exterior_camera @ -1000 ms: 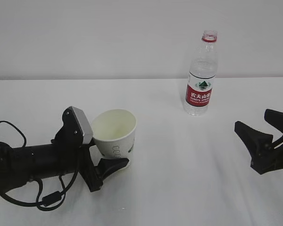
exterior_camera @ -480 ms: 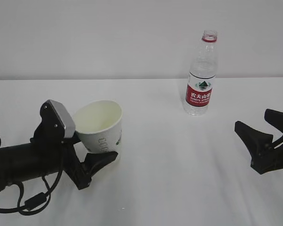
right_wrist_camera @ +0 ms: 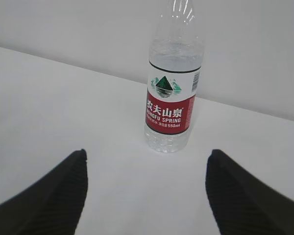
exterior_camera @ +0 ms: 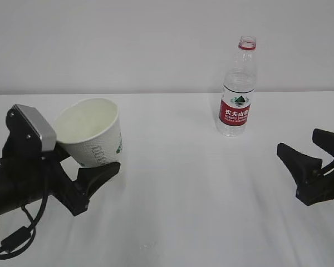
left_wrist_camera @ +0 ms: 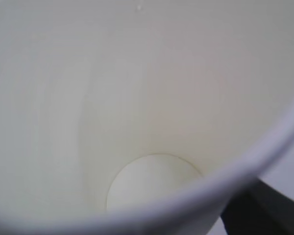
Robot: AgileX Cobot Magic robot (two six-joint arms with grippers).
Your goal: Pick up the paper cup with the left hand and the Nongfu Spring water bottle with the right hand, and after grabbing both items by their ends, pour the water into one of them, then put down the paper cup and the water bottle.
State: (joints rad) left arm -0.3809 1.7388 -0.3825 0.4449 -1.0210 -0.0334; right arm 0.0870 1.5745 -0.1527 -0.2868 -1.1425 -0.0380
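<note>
The left hand (exterior_camera: 86,167) jaws grip the tilted paper cup (exterior_camera: 92,139), seemingly clear of the table (exterior_camera: 183,178); the right hand (exterior_camera: 314,161) jaws gape empty, facing the upright Nongfu Spring water bottle (exterior_camera: 236,89)

You're looking at a plain white table (exterior_camera: 200,183) that fills the lower two thirds of the exterior view, its surface smooth and matte. Behind it you've got a bare wall (exterior_camera: 128,44), pale grey-white, with nothing hung on it. The two meet along a straight horizontal seam about a third of the way down, slightly darker than either side. Light is soft and even for you here, with only faint shadows on the tabletop. In the right wrist view you get the same pairing: white surface (right_wrist_camera: 63,98) below, grey wall (right_wrist_camera: 78,24) above, the seam running at a slant across the picture.
</note>
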